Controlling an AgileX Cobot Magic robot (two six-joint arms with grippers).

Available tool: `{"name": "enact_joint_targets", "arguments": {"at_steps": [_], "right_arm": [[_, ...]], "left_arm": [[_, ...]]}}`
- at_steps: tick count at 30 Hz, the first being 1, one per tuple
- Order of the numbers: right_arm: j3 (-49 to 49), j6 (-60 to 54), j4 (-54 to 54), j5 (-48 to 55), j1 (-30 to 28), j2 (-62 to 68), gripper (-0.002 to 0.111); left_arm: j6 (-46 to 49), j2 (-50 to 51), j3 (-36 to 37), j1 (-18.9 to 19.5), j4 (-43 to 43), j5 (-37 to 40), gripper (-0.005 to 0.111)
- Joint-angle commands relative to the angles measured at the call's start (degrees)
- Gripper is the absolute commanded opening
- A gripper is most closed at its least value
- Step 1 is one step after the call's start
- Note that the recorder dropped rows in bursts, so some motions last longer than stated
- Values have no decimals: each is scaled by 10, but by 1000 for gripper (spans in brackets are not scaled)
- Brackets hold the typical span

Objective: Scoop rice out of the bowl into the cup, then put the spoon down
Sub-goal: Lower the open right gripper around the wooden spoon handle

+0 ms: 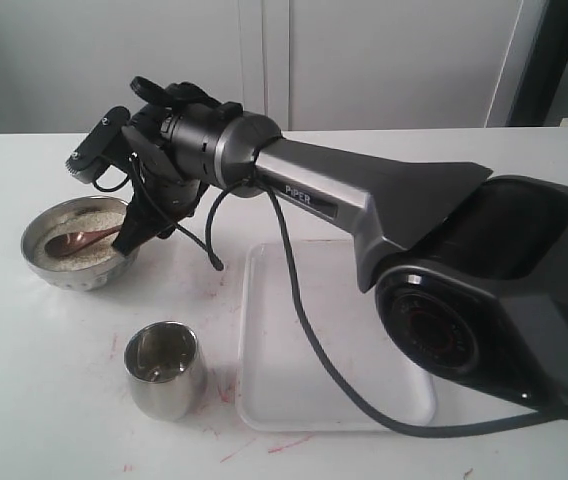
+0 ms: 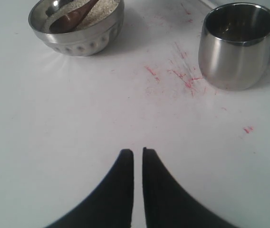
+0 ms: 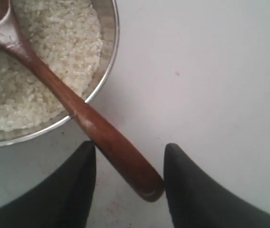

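Observation:
The steel bowl of off-white rice stands at the left of the table. The reddish-brown spoon lies in it, head in the rice, handle leaning over the rim. My right gripper is open, one finger on each side of the handle's end; the spoon rests on the bowl's rim, not pinched. The cup stands upright nearer the front, by the tray. My left gripper is slightly open with nothing in it, low over bare table, short of the bowl and the cup.
A white tray lies to the right of the cup, under my right arm, and a black cable trails across it. Red marks stain the table between bowl and cup. The left arm does not show in the exterior view.

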Motion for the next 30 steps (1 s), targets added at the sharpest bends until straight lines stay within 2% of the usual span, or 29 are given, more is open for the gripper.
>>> {"name": "enact_joint_targets", "arguments": {"at_steps": [1, 5, 12, 25, 30], "right_arm": [[-1, -26, -3, 13, -3, -7, 44], [-1, -157, -2, 49, 0, -11, 44], [-1, -222, -4, 33, -2, -14, 44], [-1, -289, 22, 15, -2, -1, 41], [-1, -283, 23, -9, -2, 0, 40]], "left_arm": [[1, -2, 3, -3, -6, 1, 14], [1, -2, 3, -3, -6, 1, 14], [1, -2, 3, -3, -6, 1, 14], [1, -2, 3, -3, -6, 1, 14], [1, -2, 3, -3, -6, 1, 14]]}}
